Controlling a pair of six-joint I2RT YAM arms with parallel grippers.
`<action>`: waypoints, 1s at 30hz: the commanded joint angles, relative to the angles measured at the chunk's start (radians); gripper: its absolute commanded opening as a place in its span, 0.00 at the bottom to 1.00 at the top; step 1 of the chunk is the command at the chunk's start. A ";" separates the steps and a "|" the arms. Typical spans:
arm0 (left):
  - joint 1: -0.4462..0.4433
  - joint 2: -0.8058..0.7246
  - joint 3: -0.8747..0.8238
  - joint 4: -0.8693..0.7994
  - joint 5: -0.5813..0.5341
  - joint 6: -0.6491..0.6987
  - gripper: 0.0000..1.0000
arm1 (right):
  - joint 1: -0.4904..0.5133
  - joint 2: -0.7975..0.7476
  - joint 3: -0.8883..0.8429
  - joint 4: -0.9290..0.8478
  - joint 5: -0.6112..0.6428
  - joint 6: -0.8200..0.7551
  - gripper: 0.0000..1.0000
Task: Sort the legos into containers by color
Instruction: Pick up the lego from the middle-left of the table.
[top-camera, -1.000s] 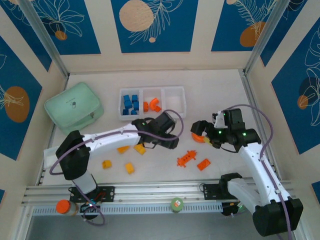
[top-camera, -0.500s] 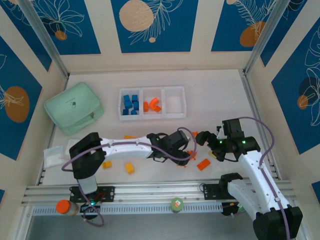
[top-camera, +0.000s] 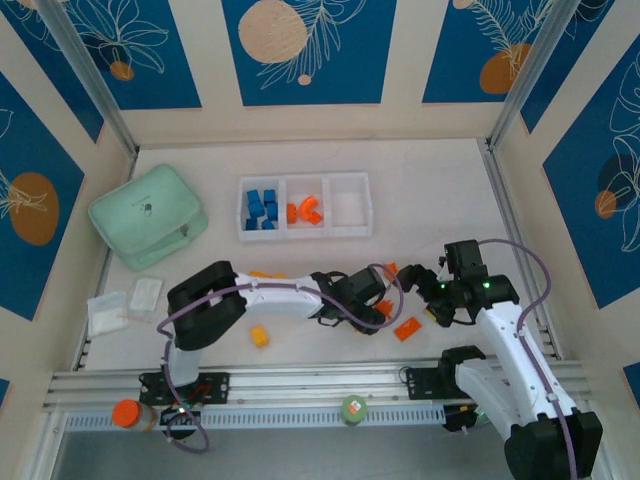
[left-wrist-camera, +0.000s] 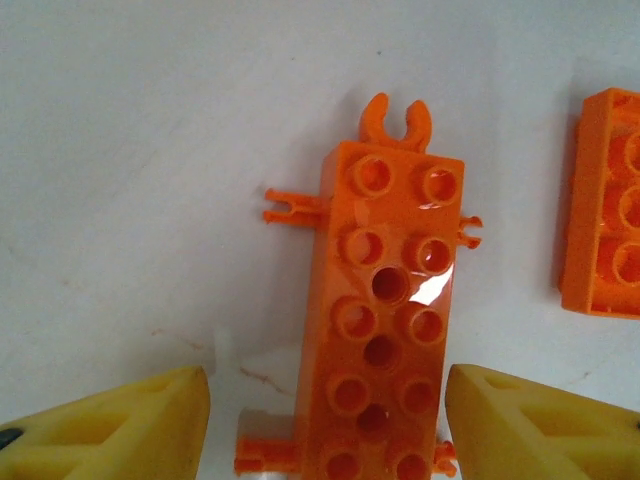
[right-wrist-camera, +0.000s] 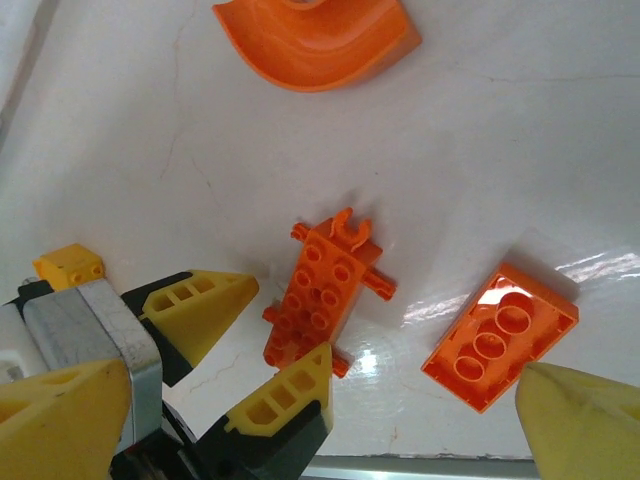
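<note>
1. Looking down from overhead, I see the containers (top-camera: 305, 234), a white tray of three compartments, toward the back of the desk (top-camera: 440, 190). Blue legos (top-camera: 260, 208) sit in its left compartment and orange legos (top-camera: 305, 211) in the middle one. A mint-green case (top-camera: 148, 215) lies to the tray's left.
2. That view has the left arm stretched across to the right half of the desk, the left jaws close to the right jaws. A yellow brick (top-camera: 260, 335) lies nearer the left base.
3. The left wrist camera makes plain what lies under that arm. A long orange studded piece (left-wrist-camera: 385, 330) is flat on the desk, studs up, between yellow fingertips (left-wrist-camera: 130, 425). The left jaws are released and straddle it, with bare desk showing on one side.
4. The right wrist camera adds a curved orange arch (right-wrist-camera: 315, 40), an orange brick (right-wrist-camera: 500, 335) beside the long piece, and a small yellow brick (right-wrist-camera: 68, 265). The right jaws are spread wide, grasping nothing.
5. A small dark mark on the case lid is too small to read.
6. The long piece's axis runs straight away from the left wrist, its clip end pointing away.
</note>
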 joint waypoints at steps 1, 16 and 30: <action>-0.010 0.040 0.027 0.033 0.019 0.036 0.63 | -0.010 -0.011 -0.014 -0.006 -0.001 0.013 0.99; -0.025 0.102 0.078 -0.015 -0.054 0.097 0.46 | -0.040 0.004 -0.031 0.023 -0.048 -0.008 0.99; -0.017 -0.019 0.020 -0.010 -0.119 0.063 0.27 | -0.051 0.002 -0.017 0.037 -0.091 -0.042 0.99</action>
